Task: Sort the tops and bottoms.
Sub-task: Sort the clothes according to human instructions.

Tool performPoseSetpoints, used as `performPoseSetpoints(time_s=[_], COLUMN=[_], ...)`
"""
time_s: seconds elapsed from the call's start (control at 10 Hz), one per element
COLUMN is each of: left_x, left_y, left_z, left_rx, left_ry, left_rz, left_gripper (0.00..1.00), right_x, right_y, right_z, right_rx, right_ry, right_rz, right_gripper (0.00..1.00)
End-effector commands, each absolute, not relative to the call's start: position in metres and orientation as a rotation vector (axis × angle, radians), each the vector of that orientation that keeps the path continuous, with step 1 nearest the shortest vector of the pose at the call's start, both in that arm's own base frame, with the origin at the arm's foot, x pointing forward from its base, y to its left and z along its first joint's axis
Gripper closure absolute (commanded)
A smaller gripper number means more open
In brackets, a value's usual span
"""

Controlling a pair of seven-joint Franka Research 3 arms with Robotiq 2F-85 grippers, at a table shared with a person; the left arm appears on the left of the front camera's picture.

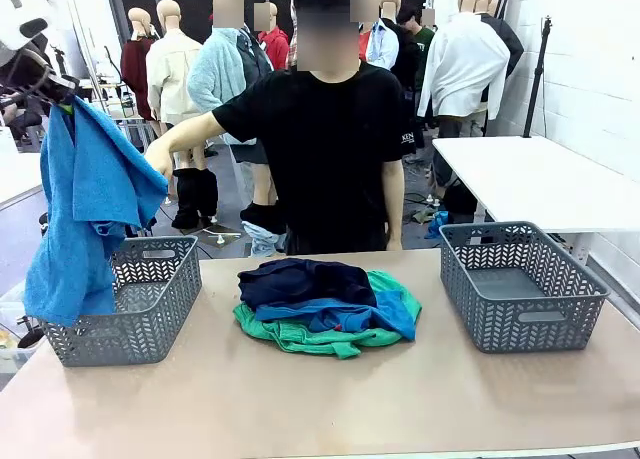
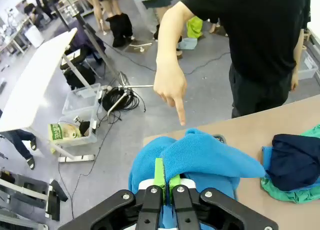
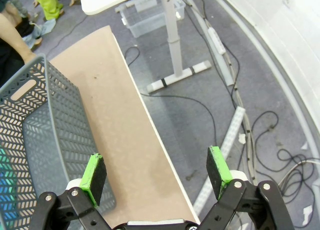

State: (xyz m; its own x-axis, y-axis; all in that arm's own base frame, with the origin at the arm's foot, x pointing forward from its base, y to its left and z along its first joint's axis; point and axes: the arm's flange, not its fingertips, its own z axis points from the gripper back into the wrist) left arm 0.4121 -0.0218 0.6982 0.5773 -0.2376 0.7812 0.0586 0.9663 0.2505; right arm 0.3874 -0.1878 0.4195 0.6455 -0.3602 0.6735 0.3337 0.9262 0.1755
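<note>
Blue cloth is pinched tight in the jaws of the left gripper [image 2: 166, 179]: a soft, light shirt [image 1: 92, 194] hanging limp at the left basket [image 1: 160, 245] (a bunched fold should grip best). The right gripper [image 3: 157, 171] gapes, holding nothing. Other clothes [image 1: 325, 304] lie heaped mid-table.

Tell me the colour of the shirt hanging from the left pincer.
Bright blue. The shirt shows best in the front view.
</note>
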Motion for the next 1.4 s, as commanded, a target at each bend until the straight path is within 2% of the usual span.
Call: performPoseSetpoints(time_s=[0.0,0.5,0.8,1.1,1.3], left_x=[0.411,0.411,0.466,0.497,0.503], left_y=[-0.023,-0.023,0.014,0.028,0.024], left_z=[0.708,0.702,0.617,0.529,0.476], left_rx=[0.241,0.22,0.053,0.047,-0.021], left_ry=[-0.957,-0.948,-0.799,-0.636,-0.506], left_rz=[-0.201,-0.189,-0.067,0.008,0.003], left_gripper=[1.0,1.0,1.0,1.0,1.0], right_x=[0.387,0.387,0.387,0.387,0.387], right_y=[-0.187,-0.187,-0.187,-0.187,-0.187], right_z=[0.421,0.421,0.421,0.421,0.421], right_rx=[0.031,0.031,0.031,0.031,0.031], right_ry=[-0.772,-0.772,-0.772,-0.772,-0.772], right_rz=[-0.385,-0.385,-0.385,-0.385,-0.385], right_gripper=[0.0,0.0,0.0,0.0,0.0])
